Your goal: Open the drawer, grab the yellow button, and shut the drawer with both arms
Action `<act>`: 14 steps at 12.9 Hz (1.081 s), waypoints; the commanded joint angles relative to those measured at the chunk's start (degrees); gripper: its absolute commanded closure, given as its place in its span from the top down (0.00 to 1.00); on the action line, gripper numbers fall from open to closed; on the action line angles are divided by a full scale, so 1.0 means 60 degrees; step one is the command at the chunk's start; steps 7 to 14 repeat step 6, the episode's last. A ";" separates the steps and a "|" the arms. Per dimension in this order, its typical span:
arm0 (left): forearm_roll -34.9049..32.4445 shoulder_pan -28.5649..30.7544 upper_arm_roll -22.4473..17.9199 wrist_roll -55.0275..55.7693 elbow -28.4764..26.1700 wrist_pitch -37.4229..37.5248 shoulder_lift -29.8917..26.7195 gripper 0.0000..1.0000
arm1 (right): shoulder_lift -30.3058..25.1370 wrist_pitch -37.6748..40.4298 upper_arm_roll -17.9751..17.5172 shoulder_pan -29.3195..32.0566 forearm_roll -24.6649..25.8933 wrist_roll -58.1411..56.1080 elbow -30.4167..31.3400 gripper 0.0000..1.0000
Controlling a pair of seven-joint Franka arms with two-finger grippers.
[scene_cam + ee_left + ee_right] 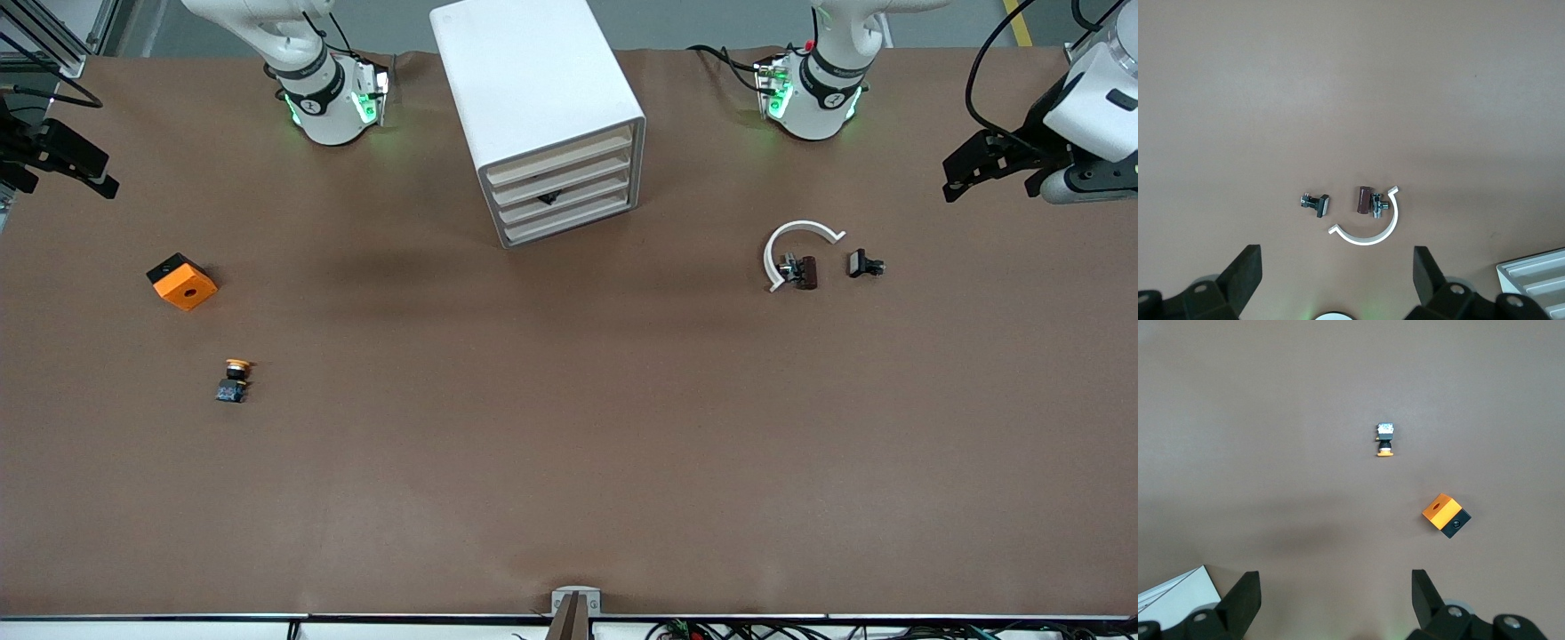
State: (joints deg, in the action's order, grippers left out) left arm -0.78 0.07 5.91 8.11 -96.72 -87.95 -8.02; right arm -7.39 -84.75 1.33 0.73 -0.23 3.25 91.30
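Note:
The button [235, 380], with an orange cap and a black and blue body, lies on the brown table toward the right arm's end. It also shows in the right wrist view [1385, 441]. The white drawer cabinet [542, 116] stands between the two arm bases, all its drawers shut. A small black piece [547, 198] sits on one drawer front. My right gripper [76, 169] is open and empty, up over the right arm's end of the table [1336, 590]. My left gripper [978, 169] is open and empty, up over the left arm's end [1338, 267].
An orange cube with a black hole [182, 282] lies farther from the front camera than the button. Toward the left arm's end lie a white C-shaped ring [797, 240], a brown and metal part [803, 271] inside it, and a small black clip [864, 264].

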 commanded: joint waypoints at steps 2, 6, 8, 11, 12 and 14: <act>0.0043 0.0003 -0.0033 -0.0062 0.0227 0.0141 0.0092 1.00 | -0.0292 -0.0084 -0.0032 -0.0005 0.0023 -0.0028 0.0209 1.00; 0.0101 0.0017 -0.0063 -0.0077 0.0285 0.0200 0.0077 1.00 | -0.0292 -0.0099 -0.0032 -0.0049 0.0009 -0.0028 0.0209 1.00; 0.0101 0.0017 -0.0063 -0.0077 0.0285 0.0200 0.0077 1.00 | -0.0292 -0.0099 -0.0032 -0.0049 0.0009 -0.0028 0.0209 1.00; 0.0101 0.0017 -0.0063 -0.0077 0.0285 0.0200 0.0077 1.00 | -0.0292 -0.0099 -0.0032 -0.0049 0.0009 -0.0028 0.0209 1.00; 0.0101 0.0017 -0.0063 -0.0077 0.0285 0.0200 0.0077 1.00 | -0.0292 -0.0099 -0.0032 -0.0049 0.0009 -0.0028 0.0209 1.00; 0.0101 0.0017 -0.0063 -0.0077 0.0285 0.0200 0.0077 1.00 | -0.0292 -0.0099 -0.0032 -0.0049 0.0009 -0.0028 0.0209 1.00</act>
